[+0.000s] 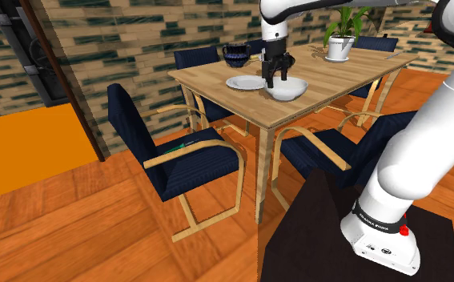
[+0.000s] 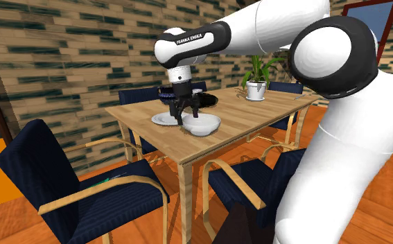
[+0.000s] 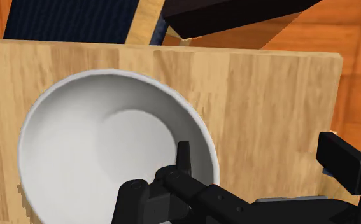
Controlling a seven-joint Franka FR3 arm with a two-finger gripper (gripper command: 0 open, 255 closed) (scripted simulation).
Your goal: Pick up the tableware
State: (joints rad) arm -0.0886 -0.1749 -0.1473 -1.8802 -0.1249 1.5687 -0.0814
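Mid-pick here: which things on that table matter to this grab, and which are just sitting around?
Job: white bowl; gripper, fingers open astride its rim.
Lying about: white plate; dark cup; potted plant; blue chairs; wooden table.

The shoulder view is taken from behind the dark box stand [image 1: 305, 236] at lower right and is aimed down at the light wooden table [image 1: 333, 86], set far off at upper centre. The second exterior view is set lower and nearer, against the white robot arm [image 2: 340, 138] at right, facing the same way. The table, the round white bowl [image 1: 287, 90] and the green potted plant [image 1: 341, 36] are shared by both. The wrist view is held close above the bowl, looking down.
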